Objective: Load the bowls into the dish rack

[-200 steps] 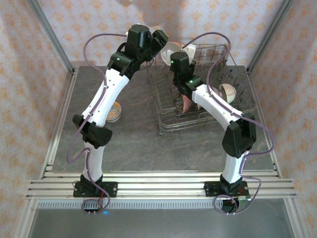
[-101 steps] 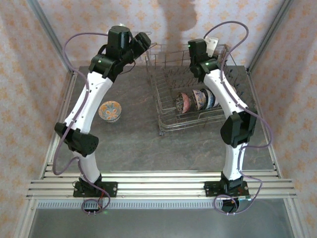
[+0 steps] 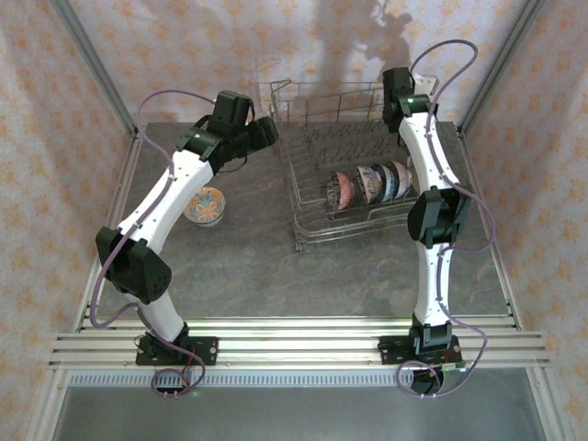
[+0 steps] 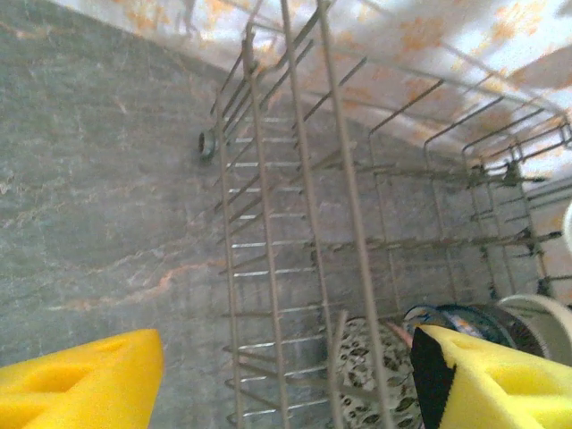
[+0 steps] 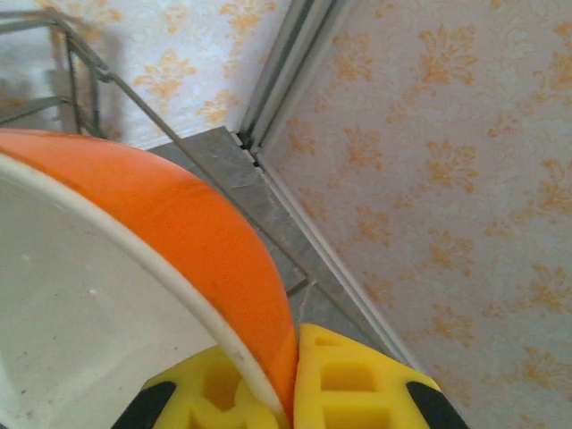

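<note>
Orange bowl (image 5: 179, 223) — clamped in right jaws | right arm (image 3: 424, 156) outstretched over dish rack (image 3: 312, 197)

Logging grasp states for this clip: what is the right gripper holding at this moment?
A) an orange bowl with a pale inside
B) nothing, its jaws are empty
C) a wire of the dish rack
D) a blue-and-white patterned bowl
A: in the right wrist view the right gripper has its yellow fingers pinched on the rim of the orange bowl, whose inside is cream.
</note>
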Available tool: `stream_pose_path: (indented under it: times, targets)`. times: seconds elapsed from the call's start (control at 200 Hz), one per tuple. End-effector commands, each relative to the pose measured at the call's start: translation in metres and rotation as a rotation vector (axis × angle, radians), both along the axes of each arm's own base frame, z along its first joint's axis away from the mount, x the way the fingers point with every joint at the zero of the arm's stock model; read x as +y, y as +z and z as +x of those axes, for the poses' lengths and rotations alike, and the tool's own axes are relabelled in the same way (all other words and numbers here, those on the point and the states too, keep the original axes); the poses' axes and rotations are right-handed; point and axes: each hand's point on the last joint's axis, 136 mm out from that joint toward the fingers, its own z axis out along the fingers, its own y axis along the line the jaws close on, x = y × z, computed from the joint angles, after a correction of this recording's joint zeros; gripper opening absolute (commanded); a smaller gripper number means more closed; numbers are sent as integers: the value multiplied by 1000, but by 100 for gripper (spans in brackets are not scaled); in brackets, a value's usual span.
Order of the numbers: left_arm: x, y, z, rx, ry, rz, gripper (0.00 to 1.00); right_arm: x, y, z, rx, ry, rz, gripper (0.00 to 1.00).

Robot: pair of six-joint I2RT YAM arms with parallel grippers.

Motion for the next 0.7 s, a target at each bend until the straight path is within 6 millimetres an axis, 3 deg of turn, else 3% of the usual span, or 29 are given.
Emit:
stream_pose_path:
  times: [0.0, 0.24, 0.49, 0.696]
  targets:
    - [2, 6, 4, -53, -36, -9, 74, -20, 14, -3, 16, -55, -102, 0]
    - [-3, -32, 19, 21, -82, -44, 74, -38, 13, 13, 5, -94, -188, 0]
    - [-6, -51, 31, 70, -104, -58, 74, -34, 6, 28, -21, -81, -181, 0]
    - [-7, -64, 35, 97, -113, -54, 74, -19, 8, 33, -42, -61, -175, 0]
